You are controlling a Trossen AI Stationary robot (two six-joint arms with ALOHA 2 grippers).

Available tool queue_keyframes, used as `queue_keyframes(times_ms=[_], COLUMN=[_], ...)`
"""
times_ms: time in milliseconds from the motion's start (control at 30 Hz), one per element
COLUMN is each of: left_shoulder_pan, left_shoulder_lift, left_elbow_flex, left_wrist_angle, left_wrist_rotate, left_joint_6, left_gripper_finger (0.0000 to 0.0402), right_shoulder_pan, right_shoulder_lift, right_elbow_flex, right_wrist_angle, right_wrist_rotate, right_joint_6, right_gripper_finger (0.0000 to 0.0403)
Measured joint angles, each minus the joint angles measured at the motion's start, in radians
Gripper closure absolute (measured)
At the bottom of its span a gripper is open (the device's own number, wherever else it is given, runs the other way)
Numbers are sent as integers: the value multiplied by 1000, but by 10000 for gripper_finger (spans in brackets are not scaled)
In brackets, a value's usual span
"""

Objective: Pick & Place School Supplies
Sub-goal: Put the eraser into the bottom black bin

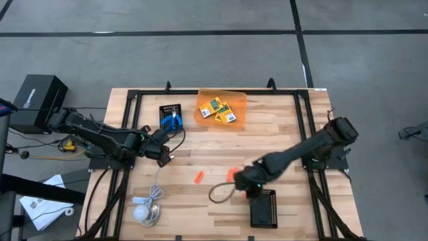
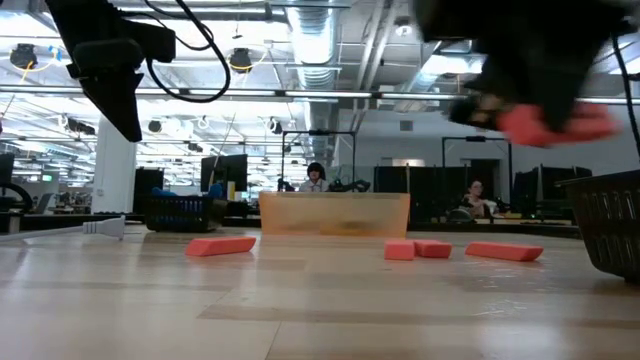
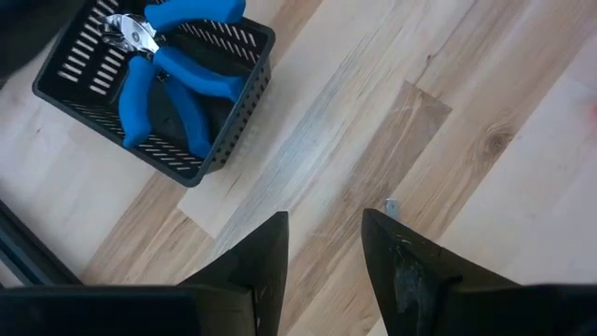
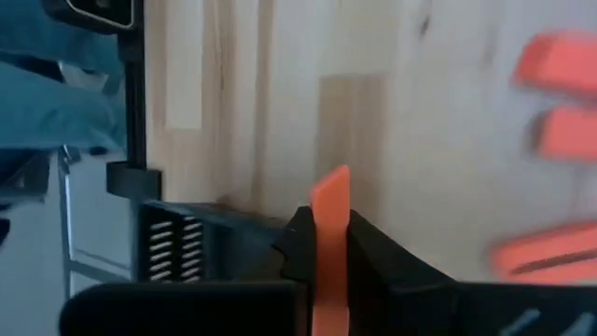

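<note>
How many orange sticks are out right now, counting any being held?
5. One held stick is pinched in the right gripper near the black tray; one lone stick lies mid-table; three clustered sticks lie by that gripper. More may be hidden.

Right arm reaches in from the right edge toward table centre-near; right gripper [image 4: 331, 252] is off the surface, fingers clamped on an orange stick [image 4: 330, 245] standing out between them. Left arm extends from the left edge, wrist bent; left gripper [image 3: 325, 245] sits left of centre above the wood, fingers parted, nothing between them.
</note>
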Motion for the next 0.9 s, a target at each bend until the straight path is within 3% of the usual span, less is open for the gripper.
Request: queue_keyframes(times_ms=[267, 700, 900], left_shoulder_pan=[0, 0, 0], left_shoulder_lift=[0, 0, 0], left_elbow_flex=[-1, -2, -2], left_wrist_angle=[12, 24, 25], left_wrist_rotate=[-1, -1, -1], left_joint_6=[13, 27, 27], left_gripper_finger=[270, 270, 270], right_shoulder_pan=[118, 148, 169], right_shoulder_lift=[-90, -91, -92], right_elbow_flex=[-119, -204, -204], right_wrist_angle=[49, 130, 131], right_wrist_rotate=[89, 106, 134], right_joint_6=[243, 311, 344], right_gripper_finger=[380, 376, 270])
